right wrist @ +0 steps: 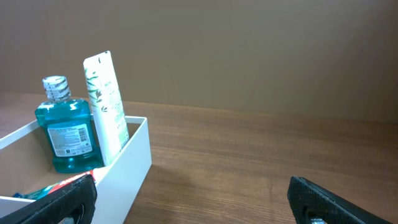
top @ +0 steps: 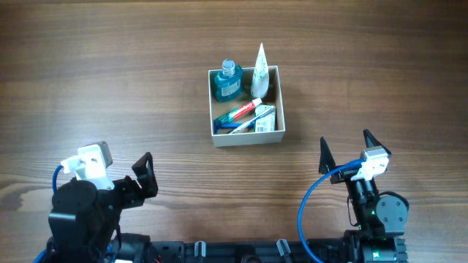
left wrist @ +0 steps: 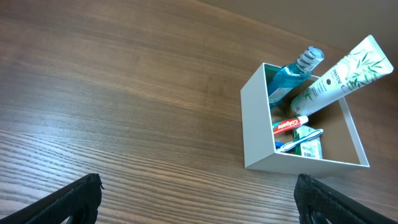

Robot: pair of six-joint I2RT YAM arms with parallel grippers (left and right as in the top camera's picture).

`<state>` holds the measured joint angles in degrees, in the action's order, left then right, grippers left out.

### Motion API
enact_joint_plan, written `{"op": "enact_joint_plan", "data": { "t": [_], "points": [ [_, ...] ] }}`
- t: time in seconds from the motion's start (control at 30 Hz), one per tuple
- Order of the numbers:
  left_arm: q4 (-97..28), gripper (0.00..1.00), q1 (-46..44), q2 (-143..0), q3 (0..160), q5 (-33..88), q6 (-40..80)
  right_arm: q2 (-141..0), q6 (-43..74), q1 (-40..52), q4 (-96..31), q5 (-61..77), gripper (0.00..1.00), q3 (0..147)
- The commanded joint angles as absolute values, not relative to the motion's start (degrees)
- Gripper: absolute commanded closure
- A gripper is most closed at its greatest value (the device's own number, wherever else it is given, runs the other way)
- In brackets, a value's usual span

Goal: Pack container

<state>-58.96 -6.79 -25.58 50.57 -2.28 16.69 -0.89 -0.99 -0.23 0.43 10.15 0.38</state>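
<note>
Overhead: my left gripper (top: 144, 174) and right gripper (top: 345, 142) sit well back from the container (top: 247, 139), one to each side, both with jaws spread. Left wrist: container lies ahead-right of my fingers (left wrist: 78, 199). Right wrist: container lies ahead-left, well apart.

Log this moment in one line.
container: bottle, tube, toothpaste, packet inside | left claw: open, empty | right claw: open, empty | both apart from container
</note>
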Motion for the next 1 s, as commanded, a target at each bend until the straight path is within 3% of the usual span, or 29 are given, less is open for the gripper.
{"op": "enact_joint_plan", "data": {
  "t": [0.0, 0.37, 0.67, 0.97],
  "points": [
    [-58.83, 0.00, -6.63, -25.34, 50.28, -3.05, 17.19, -0.21, -1.10, 0.10, 0.64, 8.99, 0.00, 0.30],
    [-60.31, 0.00, -6.02, -25.32, 50.15, -4.60, 16.75, -0.21, -1.10, 0.10, 0.64, 8.99, 0.00, 0.30],
    [-59.99, 0.00, 3.18, -16.64, 42.19, -3.99, 16.38, -0.21, -1.13, 0.10, 0.64, 8.99, 0.00, 0.30],
    [-47.55, 0.00, 2.68, -6.61, 28.67, -4.10, 14.41, -0.21, -1.15, 0.10, 0.64, 8.99, 0.00, 0.30]
  ]
}}
